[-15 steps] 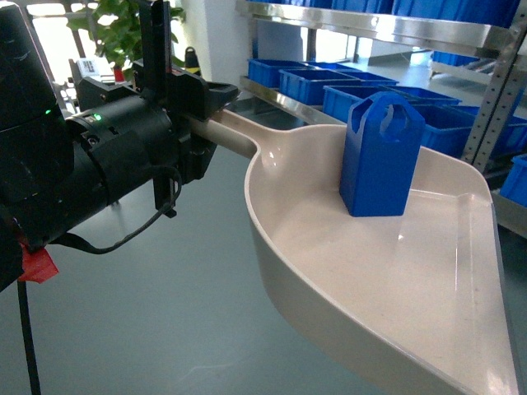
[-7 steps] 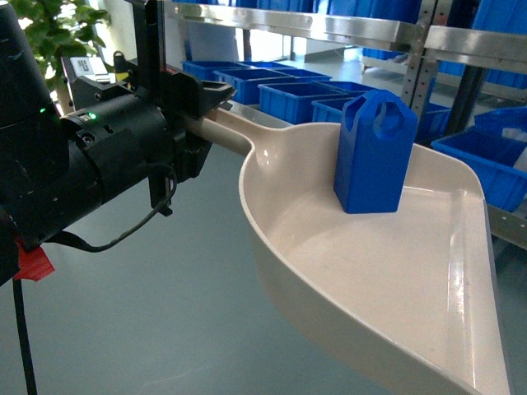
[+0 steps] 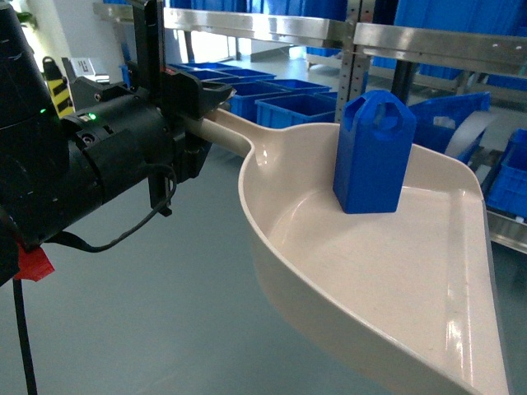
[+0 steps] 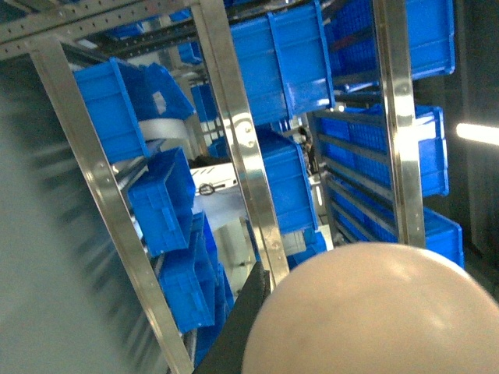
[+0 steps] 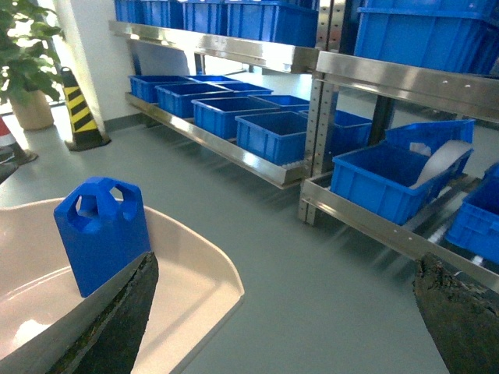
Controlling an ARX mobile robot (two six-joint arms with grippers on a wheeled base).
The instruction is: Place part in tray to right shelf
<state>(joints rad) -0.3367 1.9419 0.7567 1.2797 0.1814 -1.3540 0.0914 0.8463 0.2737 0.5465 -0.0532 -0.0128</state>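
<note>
The blue part (image 3: 372, 156) stands upright in the cream tray (image 3: 370, 280), near its back wall. My left gripper (image 3: 206, 111) is shut on the tray's long handle (image 3: 226, 132) and holds the tray in the air above the floor. In the left wrist view the tray's rounded back (image 4: 374, 312) fills the lower right beside one dark finger (image 4: 242, 327). My right gripper (image 5: 288, 319) is open and holds nothing, with the tray (image 5: 187, 288) and the part (image 5: 101, 234) to its left. Steel racking (image 3: 428, 37) spans the back and right; I cannot tell which bay is the right shelf.
Blue crates (image 3: 288, 103) line the low rack levels, and another crate (image 5: 390, 183) holds a white sheet. A steel upright (image 5: 316, 140) divides two rack bays. A yellow-and-black striped cone (image 5: 82, 113) and a potted plant (image 5: 31, 105) stand at the far left. Grey floor (image 3: 165, 313) lies below the tray.
The racks and crates have slid leftward across the head view and the plant has left the frame. The tray, the upright part and the left gripper keep their places in view.
</note>
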